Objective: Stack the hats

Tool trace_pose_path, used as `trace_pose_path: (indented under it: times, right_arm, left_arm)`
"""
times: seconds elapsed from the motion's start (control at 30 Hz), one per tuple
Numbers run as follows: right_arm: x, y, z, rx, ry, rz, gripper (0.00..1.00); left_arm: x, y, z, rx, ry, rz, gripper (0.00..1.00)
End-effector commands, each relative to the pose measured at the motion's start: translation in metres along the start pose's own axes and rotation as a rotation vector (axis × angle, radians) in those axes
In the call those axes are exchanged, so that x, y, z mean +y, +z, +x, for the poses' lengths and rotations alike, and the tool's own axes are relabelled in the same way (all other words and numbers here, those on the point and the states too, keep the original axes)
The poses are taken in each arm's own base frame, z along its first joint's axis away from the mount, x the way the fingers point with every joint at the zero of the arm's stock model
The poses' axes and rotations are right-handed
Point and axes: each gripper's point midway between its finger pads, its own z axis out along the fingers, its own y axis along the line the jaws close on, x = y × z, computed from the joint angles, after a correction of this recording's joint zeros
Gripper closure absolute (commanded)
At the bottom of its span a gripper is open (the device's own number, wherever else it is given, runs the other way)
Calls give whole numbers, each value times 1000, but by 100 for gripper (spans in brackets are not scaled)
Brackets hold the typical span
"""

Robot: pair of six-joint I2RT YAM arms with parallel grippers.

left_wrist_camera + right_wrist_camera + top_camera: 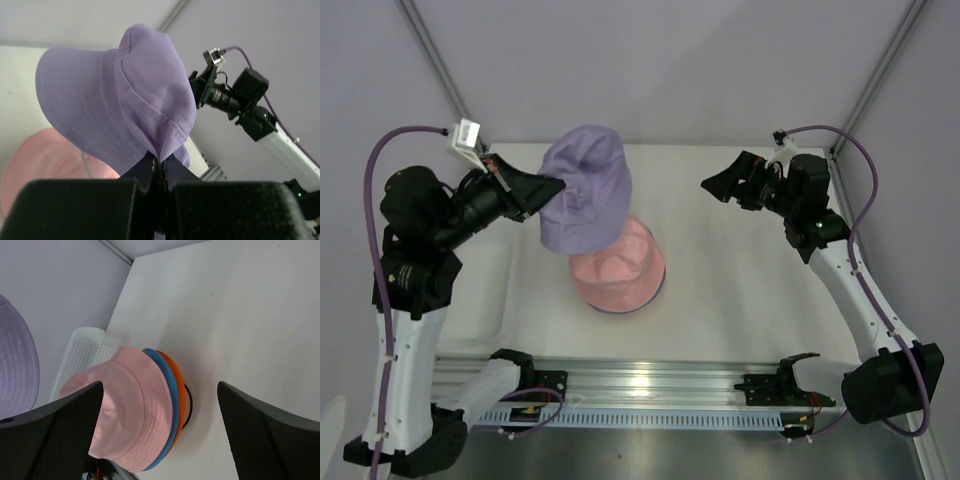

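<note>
My left gripper [548, 188] is shut on the crown of the lavender purple hat [585, 190] and holds it in the air above the stack; the pinch shows in the left wrist view [161, 162]. The pink hat [620, 265] tops the stack on the table. In the right wrist view the pink hat [127, 405] lies over the blue hat [169, 390] and the orange hat [180, 390], on the black wire frame [189, 407]. My right gripper [715, 187] is open and empty, in the air right of the stack.
A white mesh basket [82, 357] stands at the table's left side, beside the stack. The enclosure's walls and corner posts close in the back and sides. A metal rail [650, 385] runs along the near edge.
</note>
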Motion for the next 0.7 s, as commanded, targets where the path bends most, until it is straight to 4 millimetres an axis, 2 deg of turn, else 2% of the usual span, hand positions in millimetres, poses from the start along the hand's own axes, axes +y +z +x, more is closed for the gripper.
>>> trace_pose_path:
  times: [0.0, 0.07, 0.13, 0.27, 0.33, 0.4, 0.53, 0.67]
  right_arm:
    - [3, -4, -5, -39, -30, -13, 0]
    - [5, -4, -2, -32, -12, -25, 0]
    - [7, -3, 2, -23, -2, -45, 1]
    - [4, -4, 7, -13, 5, -42, 0]
    - [3, -3, 11, -1, 6, -47, 0]
    - [3, -2, 14, 6, 14, -55, 0]
    - [7, 5, 21, 30, 36, -97, 0]
    - [26, 13, 38, 86, -2, -154, 0]
  left_arm:
    - [-22, 13, 6, 23, 72, 96, 99]
    - [-22, 22, 17, 55, 89, 112, 99]
    - [-11, 39, 39, 120, 73, 120, 99]
    - [37, 53, 78, 201, 52, -9, 99]
    - [57, 49, 97, 242, 62, -76, 99]
    - [64, 44, 107, 268, 65, -90, 94]
    - [93, 38, 136, 333, 73, -174, 88]
    - [107, 29, 160, 396, 70, -203, 81]
